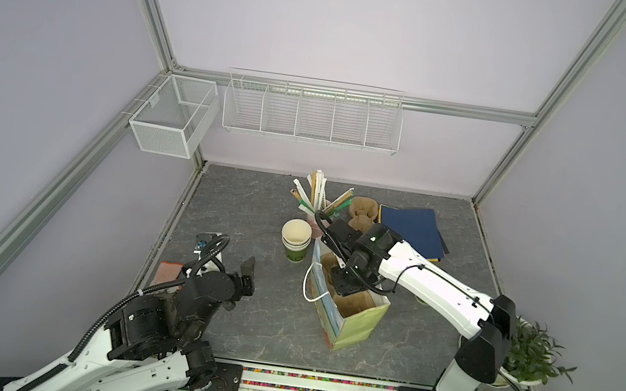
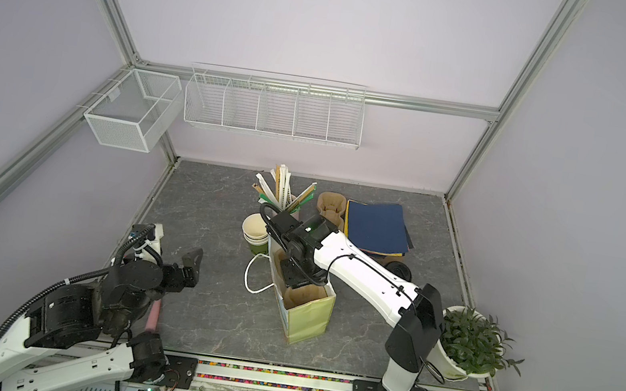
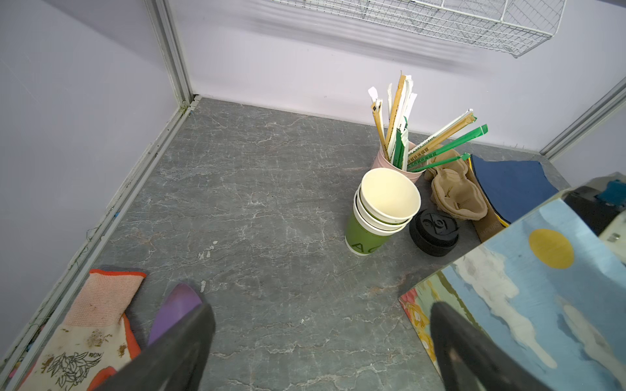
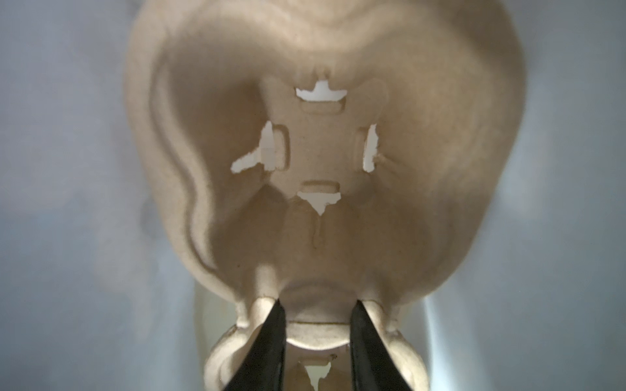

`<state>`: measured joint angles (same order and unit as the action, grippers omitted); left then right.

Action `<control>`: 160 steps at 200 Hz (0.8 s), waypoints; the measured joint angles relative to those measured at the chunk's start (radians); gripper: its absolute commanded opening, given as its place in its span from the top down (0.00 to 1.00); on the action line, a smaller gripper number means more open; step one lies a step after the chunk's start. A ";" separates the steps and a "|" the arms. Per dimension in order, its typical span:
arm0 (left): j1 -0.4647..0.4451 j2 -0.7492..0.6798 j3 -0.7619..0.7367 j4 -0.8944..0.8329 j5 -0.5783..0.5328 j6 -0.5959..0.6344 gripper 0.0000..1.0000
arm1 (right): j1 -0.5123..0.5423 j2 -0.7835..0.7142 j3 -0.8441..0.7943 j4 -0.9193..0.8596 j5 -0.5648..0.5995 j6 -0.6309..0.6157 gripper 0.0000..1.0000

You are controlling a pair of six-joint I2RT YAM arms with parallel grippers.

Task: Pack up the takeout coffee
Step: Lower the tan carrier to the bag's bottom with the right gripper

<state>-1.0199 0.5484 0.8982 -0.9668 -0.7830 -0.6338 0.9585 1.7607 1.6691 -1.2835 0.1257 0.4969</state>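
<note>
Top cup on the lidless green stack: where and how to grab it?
Probably the rim of the top cup: one pincer finger inside, one outside, coming down from above on its left side. It is nested in the stack, so only its rim band shows; the pink straw cup behind and the bag on its right crowd those sides.

Hands: two, the left hand [image 3: 321,308] and the right hand [image 4: 319,304].
Paper bag [image 1: 361,325]: one.
Pulp carrier [image 4: 338,152] inside the bag: one.
Stacked carriers [image 1: 361,212]: one stack, number not clear.
Green cups [image 3: 366,233]: one stack, at least three rims.
Black lids [image 3: 434,237]: one stack, number not clear.
Pink holder [image 3: 379,161]: one.
Wrapped straws [image 3: 396,115]: many, too crowded to count.
Wire baskets: two, a mesh box [image 1: 171,116] and a long rack [image 1: 311,114] of five compartments.
Potted plant [image 2: 470,342]: one.
Glove [image 3: 84,338]: one.
Blue sheets [image 1: 411,228]: one pile.
</note>
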 measured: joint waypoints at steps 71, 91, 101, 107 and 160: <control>0.000 0.006 0.000 0.000 0.006 0.003 0.01 | 0.000 0.000 -0.151 0.128 0.011 -0.012 0.69; 0.000 0.009 0.000 0.000 0.006 0.003 0.01 | -0.001 0.001 -0.183 0.164 0.009 -0.016 0.67; 0.000 0.009 0.000 0.000 0.006 0.003 0.01 | -0.001 0.002 -0.192 0.180 0.009 -0.018 0.66; 0.000 0.009 0.000 0.000 0.006 0.003 0.01 | -0.001 0.003 -0.195 0.186 0.009 -0.018 0.66; 0.000 0.013 0.000 0.000 0.006 0.003 0.01 | -0.001 0.008 -0.204 0.208 0.010 -0.015 0.48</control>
<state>-1.0199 0.5617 0.8982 -0.9668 -0.7765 -0.6304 0.9573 1.7691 1.4654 -1.0756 0.1356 0.4820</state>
